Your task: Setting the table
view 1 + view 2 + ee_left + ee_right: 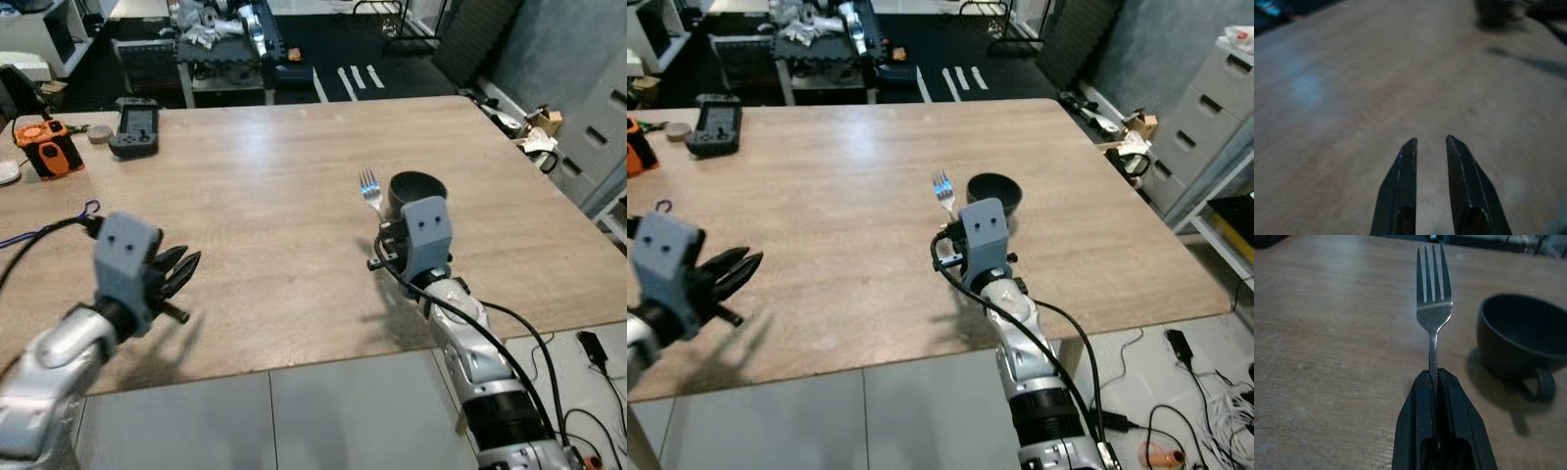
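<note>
- The left gripper (181, 269) hovers above the tabletop's (274, 196) near edge, fingers slightly spread, holding nothing.
- The right gripper (1436, 378) pinches the fork (1433, 303) by its handle; lower it flat before letting go.
- Just beyond, keep the tines off the dark cup (1520, 340).

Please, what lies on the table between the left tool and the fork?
Nothing: in the left eye view, only bare wooden table separates the left tool from the fork, held in the right tool.

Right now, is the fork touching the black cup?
Apart. In the right wrist view the fork, clamped in the right gripper, has bare table showing between it and the cup.
</note>
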`<state>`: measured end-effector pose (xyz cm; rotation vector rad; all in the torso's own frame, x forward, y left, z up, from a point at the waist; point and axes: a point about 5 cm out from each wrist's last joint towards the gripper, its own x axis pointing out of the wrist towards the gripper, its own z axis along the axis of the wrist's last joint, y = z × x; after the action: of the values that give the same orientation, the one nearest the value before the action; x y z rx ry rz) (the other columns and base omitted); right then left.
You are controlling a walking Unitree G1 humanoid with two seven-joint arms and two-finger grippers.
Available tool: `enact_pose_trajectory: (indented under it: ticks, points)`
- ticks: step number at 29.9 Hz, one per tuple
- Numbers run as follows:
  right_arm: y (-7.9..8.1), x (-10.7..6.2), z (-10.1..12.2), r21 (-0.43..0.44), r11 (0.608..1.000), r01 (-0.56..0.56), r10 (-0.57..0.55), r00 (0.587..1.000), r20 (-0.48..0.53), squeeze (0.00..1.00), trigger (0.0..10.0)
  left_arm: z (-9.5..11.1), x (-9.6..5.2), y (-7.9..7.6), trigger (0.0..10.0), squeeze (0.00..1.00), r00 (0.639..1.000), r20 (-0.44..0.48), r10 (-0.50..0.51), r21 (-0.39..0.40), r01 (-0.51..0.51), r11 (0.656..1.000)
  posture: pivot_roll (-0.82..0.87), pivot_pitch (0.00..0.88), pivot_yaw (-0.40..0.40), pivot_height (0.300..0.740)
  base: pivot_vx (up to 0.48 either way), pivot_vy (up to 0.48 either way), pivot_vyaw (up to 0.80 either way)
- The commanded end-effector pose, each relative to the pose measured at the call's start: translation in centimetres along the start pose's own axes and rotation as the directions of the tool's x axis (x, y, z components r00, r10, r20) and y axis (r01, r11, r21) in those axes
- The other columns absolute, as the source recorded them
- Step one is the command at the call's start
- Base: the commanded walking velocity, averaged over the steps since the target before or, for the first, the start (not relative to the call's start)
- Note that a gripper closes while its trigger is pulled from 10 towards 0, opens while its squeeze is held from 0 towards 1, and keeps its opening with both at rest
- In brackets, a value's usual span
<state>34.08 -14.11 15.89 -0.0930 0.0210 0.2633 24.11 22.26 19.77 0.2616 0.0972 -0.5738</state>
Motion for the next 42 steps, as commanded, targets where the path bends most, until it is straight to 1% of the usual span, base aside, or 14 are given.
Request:
enact_pose_trajectory:
  ticks: [1, 7, 12, 14, 15, 22, 24, 27, 28, 29, 32, 36, 38, 42]
  points:
    - [-0.3, 0.0, -0.1, 0.054, 0.999, 0.003, -0.002, 1.000, -0.027, 0.00, 10.0, 0.1, -0.7, -0.3, 10.0, 0.00, 0.996, -0.016, -0.089, -0.001, 0.089, 0.996, 0.10, 0.032, 0.043, 0.740, 0.000, 0.000, 0.00]
    - [-0.6, 0.1, -0.6, 0.138, 0.990, 0.022, -0.012, 0.997, -0.073, 0.00, 10.0, 0.0, -1.2, -0.4, 10.0, 0.00, 0.979, -0.065, -0.195, 0.002, 0.195, 0.981, 0.10, 0.033, 0.038, 0.740, 0.000, 0.000, 0.00]
    - [-1.2, -0.3, -0.4, 0.185, 0.983, 0.020, -0.005, 0.997, -0.080, 0.00, 10.0, 1.2, -0.2, -0.9, 10.0, 0.00, 0.959, -0.047, -0.279, 0.021, 0.281, 0.960, 0.10, 0.030, 0.046, 0.740, 0.000, 0.000, 0.00]
    - [-1.2, -0.3, -0.4, 0.185, 0.983, 0.020, -0.005, 0.997, -0.080, 0.00, 10.0, 1.2, -0.2, -0.9, 10.0, 0.00, 0.959, -0.047, -0.279, 0.021, 0.281, 0.960, 0.10, 0.030, 0.046, 0.740, 0.000, 0.000, 0.00]
    - [-1.6, -0.8, -0.5, 0.131, 0.991, 0.002, 0.013, 0.994, -0.112, 0.00, 10.0, 1.5, 0.1, -1.5, 10.0, 0.00, 0.943, -0.038, -0.330, 0.023, 0.330, 0.944, 0.10, 0.030, 0.046, 0.740, 0.000, 0.000, 0.00]
    - [-1.9, -1.9, -0.2, 0.088, 0.995, -0.040, 0.054, 0.985, -0.161, 0.00, 10.0, 2.4, 1.3, -2.3, 10.0, 0.00, 0.921, 0.004, -0.390, 0.036, 0.389, 0.920, 0.08, 0.036, 0.041, 0.740, 0.000, 0.000, 0.00]
    - [-1.4, -2.0, -0.6, 0.067, 0.994, -0.088, 0.100, 0.976, -0.193, 0.00, 10.0, 2.9, 2.7, -2.1, 10.0, 0.00, 0.927, 0.033, -0.373, 0.051, 0.371, 0.927, 0.08, 0.038, 0.041, 0.740, 0.000, 0.000, 0.00]
    - [-0.9, -1.9, -0.9, 0.077, 0.991, -0.109, 0.123, 0.970, -0.211, 0.00, 10.0, 3.2, 3.2, -2.0, 10.0, 0.00, 0.928, 0.043, -0.369, 0.061, 0.366, 0.928, 0.08, 0.039, 0.039, 0.740, 0.000, 0.000, 0.00]
    - [0.3, -1.8, -0.6, 0.123, 0.981, -0.150, 0.173, 0.963, -0.206, 0.00, 10.0, 3.6, 3.6, -1.9, 10.0, 0.00, 0.927, 0.055, -0.371, 0.068, 0.367, 0.928, 0.08, 0.042, 0.041, 0.740, 0.000, 0.000, 0.00]
    - [0.9, -1.8, -0.4, 0.143, 0.975, -0.169, 0.196, 0.960, -0.202, 0.00, 10.0, 3.8, 3.7, -1.9, 10.0, 0.00, 0.927, 0.059, -0.372, 0.071, 0.367, 0.927, 0.07, 0.043, 0.042, 0.740, 0.000, 0.000, 0.00]
    - [2.4, -1.4, 0.4, 0.201, 0.960, -0.194, 0.231, 0.956, -0.180, 0.00, 10.0, 3.8, 3.7, -1.7, 10.0, 0.00, 0.925, 0.054, -0.377, 0.068, 0.373, 0.925, 0.07, 0.046, 0.046, 0.740, 0.000, 0.000, 0.00]
    - [4.4, 0.4, 1.3, 0.329, 0.936, -0.123, 0.189, 0.966, -0.176, 0.00, 10.0, 2.9, 3.1, -2.0, 10.0, 0.00, 0.922, 0.019, -0.387, 0.055, 0.385, 0.921, 0.07, 0.051, 0.049, 0.740, 0.000, 0.000, 0.00]
    - [5.1, 1.2, 1.2, 0.345, 0.934, -0.095, 0.168, 0.967, -0.189, 0.00, 10.0, 2.7, 2.9, -2.3, 10.0, 0.00, 0.922, 0.013, -0.386, 0.049, 0.385, 0.921, 0.08, 0.054, 0.045, 0.740, 0.000, 0.000, 0.00]
    - [6.6, 1.7, 1.0, 0.329, 0.937, -0.116, 0.189, 0.961, -0.201, 0.00, 10.0, 2.5, 2.8, -2.4, 10.0, 0.00, 0.927, 0.012, -0.376, 0.038, 0.375, 0.926, 0.09, 0.057, 0.041, 0.740, 0.000, 0.000, 0.00]
